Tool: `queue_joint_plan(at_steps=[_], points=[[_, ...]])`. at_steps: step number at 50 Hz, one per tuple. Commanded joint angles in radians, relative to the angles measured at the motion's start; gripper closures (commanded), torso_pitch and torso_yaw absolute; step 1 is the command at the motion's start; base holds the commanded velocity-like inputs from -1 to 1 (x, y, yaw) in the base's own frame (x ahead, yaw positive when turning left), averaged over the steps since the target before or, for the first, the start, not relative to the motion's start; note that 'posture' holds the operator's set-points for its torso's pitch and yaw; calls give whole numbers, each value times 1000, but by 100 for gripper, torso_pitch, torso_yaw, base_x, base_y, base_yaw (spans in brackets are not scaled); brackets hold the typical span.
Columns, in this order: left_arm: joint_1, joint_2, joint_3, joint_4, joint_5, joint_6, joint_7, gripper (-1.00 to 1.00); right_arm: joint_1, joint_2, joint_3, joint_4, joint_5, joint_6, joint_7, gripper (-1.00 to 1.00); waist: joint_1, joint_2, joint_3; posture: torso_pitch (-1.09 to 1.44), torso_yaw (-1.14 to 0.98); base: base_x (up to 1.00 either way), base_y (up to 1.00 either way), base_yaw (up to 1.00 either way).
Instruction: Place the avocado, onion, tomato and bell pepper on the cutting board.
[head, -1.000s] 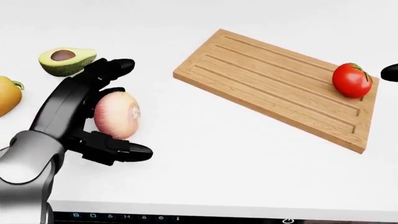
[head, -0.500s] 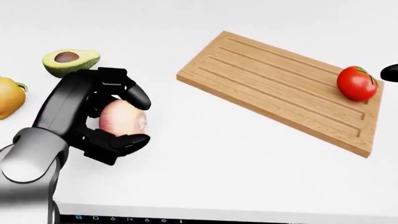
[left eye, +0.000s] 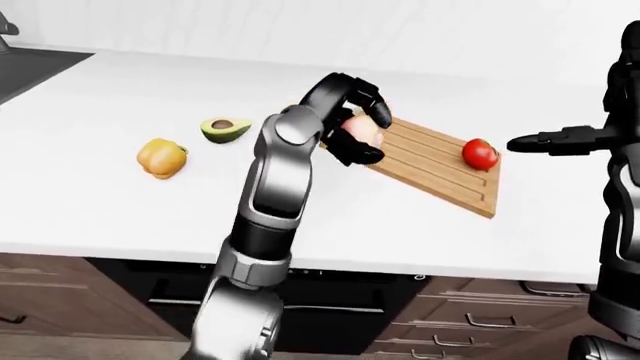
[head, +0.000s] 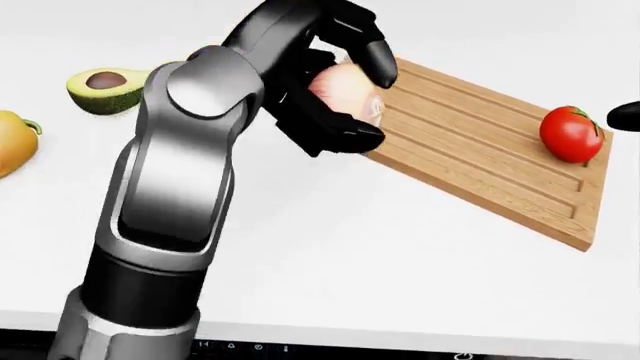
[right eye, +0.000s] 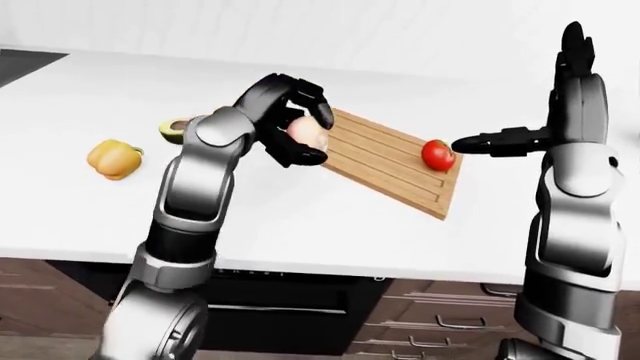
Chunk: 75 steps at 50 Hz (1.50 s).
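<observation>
My left hand (head: 345, 90) is shut on the pale onion (head: 345, 94) and holds it raised over the left end of the wooden cutting board (head: 480, 150). A red tomato (head: 570, 133) sits on the board's right end. The halved avocado (head: 105, 88) lies on the white counter at the left, and the yellow bell pepper (left eye: 162, 157) lies further left. My right hand (right eye: 490, 142) hovers just right of the tomato with fingers stretched out flat, holding nothing.
The white counter (left eye: 120, 210) runs across all views, with a dark inset surface (left eye: 30, 67) at its far left. Brown drawers (left eye: 470, 330) sit under the counter edge. My left forearm (head: 180, 187) crosses the counter between the avocado and the board.
My left hand closed round the onion on the counter, lifted it and carried it up and right to the board's left end. Tomato, avocado and pepper have stayed put.
</observation>
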Motion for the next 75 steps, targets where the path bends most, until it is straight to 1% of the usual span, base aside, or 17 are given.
queue_joint_plan(at_steps=[1, 4, 9, 10, 17, 26, 30, 35, 38, 46, 54, 58, 60, 67, 70, 73, 75], points=[[-85, -3, 15, 30, -43, -98, 51, 66, -30, -20, -13, -34, -4, -27, -6, -100, 1, -10, -32, 0, 0, 0, 0, 0], [-161, -19, 22, 187, -90, -178, 95, 67, -31, -21, -14, -34, -5, -26, -6, -100, 2, -14, -32, 0, 0, 0, 0, 0], [-247, -28, 21, 385, -131, -289, 142, 67, -30, -19, -15, -33, -4, -27, -7, -100, 4, -19, -35, 0, 0, 0, 0, 0], [-263, -41, 21, 433, -143, -317, 152, 68, -32, -17, -12, -33, -3, -27, -7, -100, 4, -20, -35, 0, 0, 0, 0, 0], [-313, -64, 26, 640, -170, -456, 204, 69, -36, -11, -7, -32, -3, -28, -10, -100, 3, -27, -38, 0, 0, 0, 0, 0], [-367, -90, 40, 834, -197, -583, 283, 68, -37, -12, -7, -26, -2, -33, -9, -100, 4, -32, -41, 0, 0, 0, 0, 0], [-400, -114, 47, 880, -215, -611, 313, 68, -38, -10, -5, -21, -2, -38, -10, -100, 4, -35, -43, 0, 0, 0, 0, 0], [-450, -143, 62, 932, -247, -649, 378, 67, -41, -10, -4, -18, 0, -38, -11, -100, 5, -39, -42, 0, 0, 0, 0, 0], [-445, -169, 49, 929, -248, -649, 394, 67, -43, -8, -2, -20, 0, -35, -12, -100, 5, -40, -41, 0, 0, 0, 0, 0], [-444, -210, 46, 947, -254, -652, 463, 62, -44, -3, 4, -20, -4, -38, -12, -100, 4, -43, -42, 0, 0, 0, 0, 0], [-439, -222, 57, 989, -265, -663, 533, 59, -50, 9, 13, -17, -9, -40, -14, -100, 1, -42, -43, 0, 0, 0, 0, 0], [-432, -224, 50, 1006, -256, -671, 554, 61, -48, 8, 11, -16, -11, -43, -12, -100, 1, -42, -43, 0, 0, 0, 0, 0], [-431, -223, 60, 1017, -261, -677, 568, 61, -48, 10, 12, -16, -11, -43, -13, -100, 2, -42, -44, 0, 0, 0, 0, 0], [-411, -227, 56, 1031, -245, -691, 575, 58, -49, 12, 14, -17, -13, -44, -11, -100, 1, -41, -45, 0, 0, 0, 0, 0], [-403, -231, 55, 1029, -241, -686, 577, 51, -50, 12, 15, -14, -14, -46, -11, -100, 0, -41, -46, 0, 0, 0, 0, 0], [-396, -237, 52, 1028, -236, -684, 573, 36, -49, 14, 16, -15, -14, -48, -10, -100, 0, -41, -47, 0, 0, 0, 0, 0], [-394, -236, 51, 1031, -231, -684, 571, 36, -46, 14, 13, -15, -14, -49, -9, -100, 0, -41, -47, 0, 0, 0, 0, 0]])
